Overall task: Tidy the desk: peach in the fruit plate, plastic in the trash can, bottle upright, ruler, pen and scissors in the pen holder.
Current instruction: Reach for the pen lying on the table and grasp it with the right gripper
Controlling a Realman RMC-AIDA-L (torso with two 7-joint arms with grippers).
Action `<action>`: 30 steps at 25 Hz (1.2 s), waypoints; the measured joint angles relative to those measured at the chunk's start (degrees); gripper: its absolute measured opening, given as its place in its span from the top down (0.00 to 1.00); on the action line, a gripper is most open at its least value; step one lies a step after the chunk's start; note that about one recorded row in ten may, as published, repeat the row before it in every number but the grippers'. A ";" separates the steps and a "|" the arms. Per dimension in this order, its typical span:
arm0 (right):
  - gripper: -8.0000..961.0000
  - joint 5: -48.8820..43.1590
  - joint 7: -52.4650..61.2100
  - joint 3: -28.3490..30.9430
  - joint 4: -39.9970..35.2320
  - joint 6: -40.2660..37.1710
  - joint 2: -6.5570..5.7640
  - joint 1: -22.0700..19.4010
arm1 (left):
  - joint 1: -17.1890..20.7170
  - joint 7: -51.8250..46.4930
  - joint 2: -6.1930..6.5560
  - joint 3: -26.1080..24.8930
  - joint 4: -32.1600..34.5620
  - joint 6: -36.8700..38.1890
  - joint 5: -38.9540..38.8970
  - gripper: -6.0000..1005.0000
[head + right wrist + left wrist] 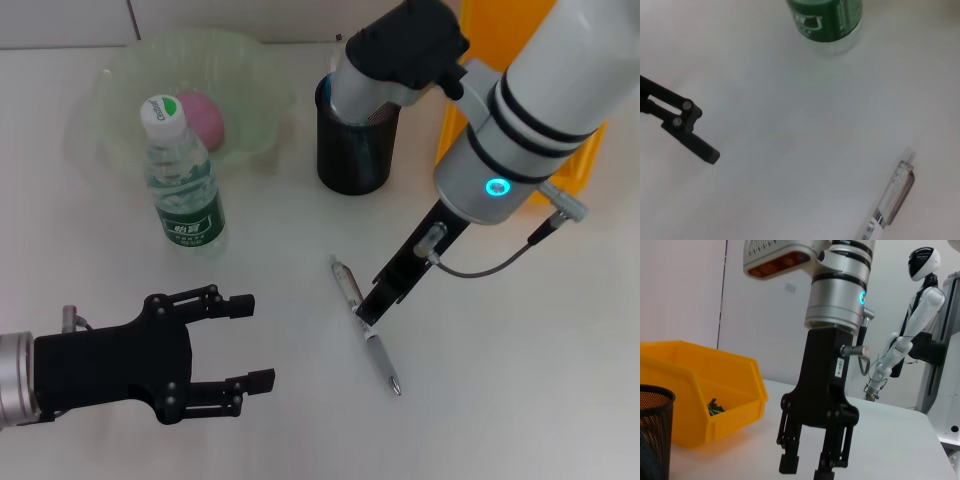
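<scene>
The pen [350, 292] lies flat on the white desk, also seen in the right wrist view as a clear pen [895, 197]. My right gripper [366, 318] is down at the pen's middle, with its fingers [789, 462] apart in the left wrist view. My left gripper [250, 342] hovers open and empty at the front left. The bottle [185, 190] stands upright with its green label. A pink peach [205, 115] rests in the pale green fruit plate [120, 75]. The black mesh pen holder [352, 150] stands behind the pen. Ruler, scissors and plastic are out of view.
A yellow bin [590, 150] sits at the back right, partly behind my right arm, and holds small green bits [715, 407]. One left gripper finger [690, 135] shows in the right wrist view. A white humanoid robot [910, 330] stands beyond the desk.
</scene>
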 joint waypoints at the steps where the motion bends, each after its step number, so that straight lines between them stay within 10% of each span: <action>1: 0.38 0.28 0.07 -0.54 0.81 0.83 0.02 0.03 | 0.00 0.04 -0.03 0.00 -0.01 0.00 0.01 0.19; 30: 0.45 3.22 4.31 -13.51 12.02 13.46 0.08 5.35 | 0.08 0.20 -0.16 0.08 -0.51 -0.54 0.05 0.19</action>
